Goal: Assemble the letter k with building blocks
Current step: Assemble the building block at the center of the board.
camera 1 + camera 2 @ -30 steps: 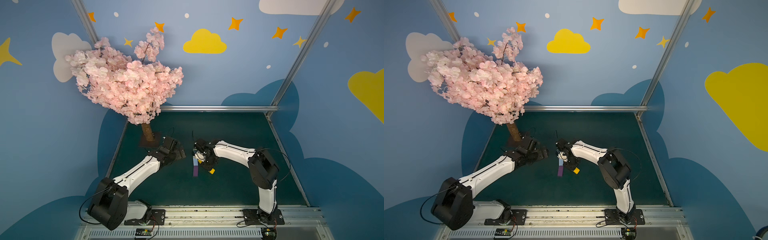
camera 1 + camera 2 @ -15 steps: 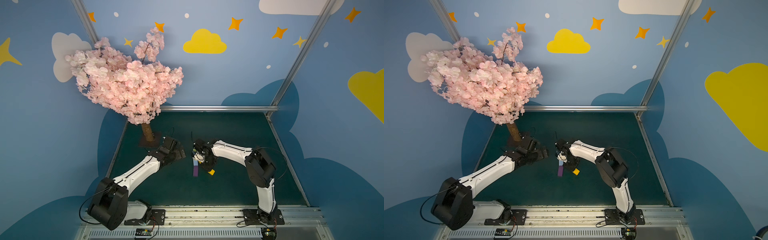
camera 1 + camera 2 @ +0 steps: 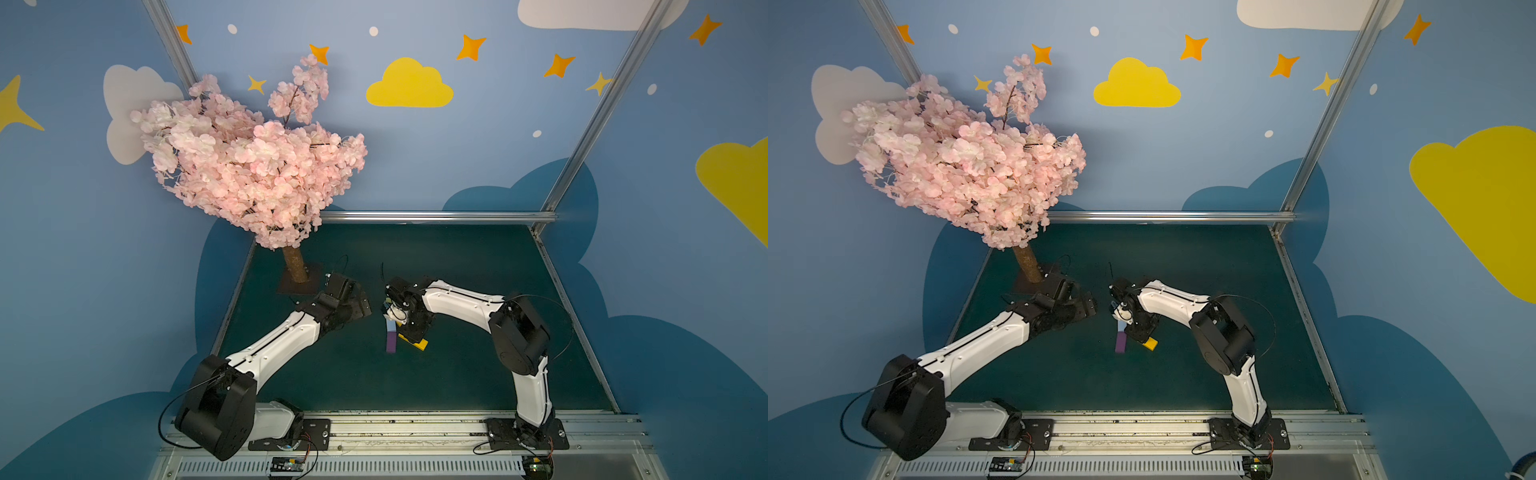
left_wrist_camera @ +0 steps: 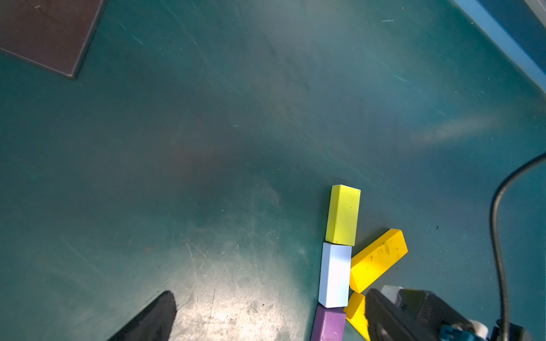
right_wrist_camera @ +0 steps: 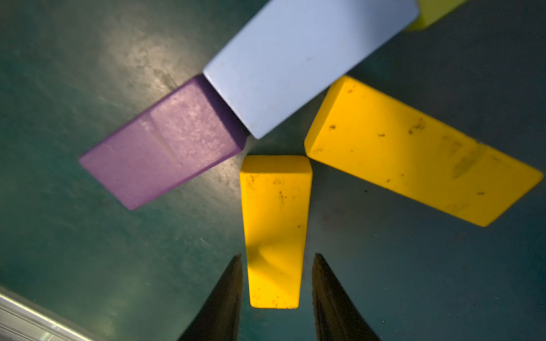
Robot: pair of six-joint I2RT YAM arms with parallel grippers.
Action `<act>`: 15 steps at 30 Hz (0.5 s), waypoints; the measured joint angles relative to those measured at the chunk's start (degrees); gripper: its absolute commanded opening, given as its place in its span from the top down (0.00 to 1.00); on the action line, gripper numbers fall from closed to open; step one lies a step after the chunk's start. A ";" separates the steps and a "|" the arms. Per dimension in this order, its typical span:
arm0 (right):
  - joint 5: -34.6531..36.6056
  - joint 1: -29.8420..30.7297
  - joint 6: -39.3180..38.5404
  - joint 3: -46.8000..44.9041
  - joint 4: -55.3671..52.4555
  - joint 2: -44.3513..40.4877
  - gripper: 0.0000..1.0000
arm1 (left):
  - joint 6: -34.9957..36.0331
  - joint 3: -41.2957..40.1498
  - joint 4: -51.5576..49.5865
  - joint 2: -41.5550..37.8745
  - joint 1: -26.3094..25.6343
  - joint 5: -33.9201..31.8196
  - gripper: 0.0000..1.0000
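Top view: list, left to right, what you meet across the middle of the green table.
tree trunk → left gripper, jaws open → purple block → orange-yellow block → right arm's black elbow

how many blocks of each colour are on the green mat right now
lime-green block: 1
light-blue block: 1
purple block: 1
orange-yellow blocks: 2
total: 5
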 measured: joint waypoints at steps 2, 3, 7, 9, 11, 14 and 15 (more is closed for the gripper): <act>0.52 0.00 0.28 0.00 0.24 0.00 0.60 | 0.00 0.00 0.00 0.00 0.00 0.00 0.00; 0.98 0.00 0.74 -0.02 0.57 -0.02 0.60 | 0.00 0.00 0.00 0.00 0.00 0.00 0.00; 2.23 -0.31 3.04 -1.84 4.09 -2.95 0.58 | 0.24 0.00 0.00 -0.13 0.00 -0.13 0.00; 2.36 -0.85 4.44 -3.82 6.47 -7.69 0.55 | 0.61 0.00 0.04 -0.44 0.00 -0.39 0.00; 2.86 -1.57 5.97 -4.76 8.79 -13.49 0.49 | 0.94 0.00 0.04 -0.85 0.00 -0.83 0.00; 6.08 -2.58 8.02 -5.66 13.38 -22.25 0.38 | 1.64 0.00 0.02 -1.92 0.00 -1.95 0.00; 7.61 -2.99 8.87 -6.54 15.23 -25.18 0.31 | 1.92 0.00 0.00 -2.43 0.00 -2.49 0.00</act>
